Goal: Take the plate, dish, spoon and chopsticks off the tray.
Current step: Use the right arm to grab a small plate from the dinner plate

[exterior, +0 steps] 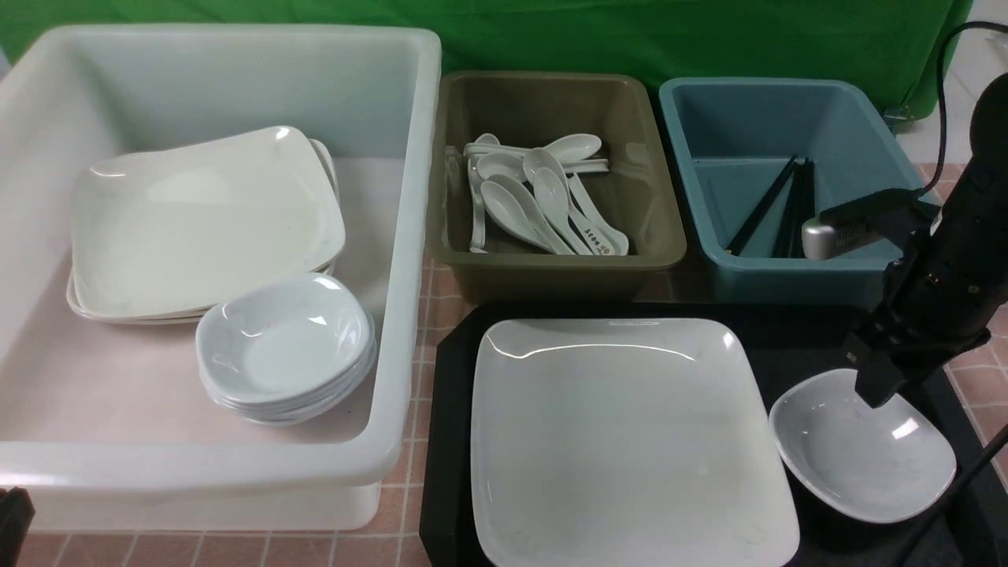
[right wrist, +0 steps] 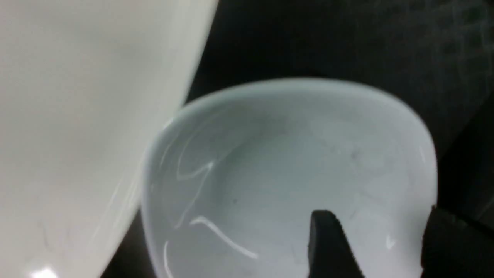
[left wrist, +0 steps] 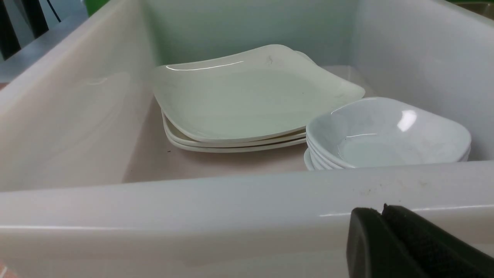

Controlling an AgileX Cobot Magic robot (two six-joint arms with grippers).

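The large white square plate [exterior: 630, 441] lies on the black tray [exterior: 449, 441]. To its right on the tray sits the small white dish [exterior: 862, 453], which also fills the right wrist view [right wrist: 278, 173]. My right gripper [exterior: 878, 387] [right wrist: 386, 235] is open at the dish's far rim. One finger [right wrist: 328, 243] is inside the bowl and the other is outside the rim, with a wide gap between them. My left gripper [left wrist: 383, 211] is shut and empty, low in front of the white tub's near wall. No spoon or chopsticks show on the tray.
A big white tub [exterior: 394, 236] on the left holds stacked square plates [exterior: 205, 220] and stacked small dishes [exterior: 283, 346]. Behind the tray, an olive tub [exterior: 661, 228] holds several white spoons. A blue tub [exterior: 882, 142] holds black chopsticks.
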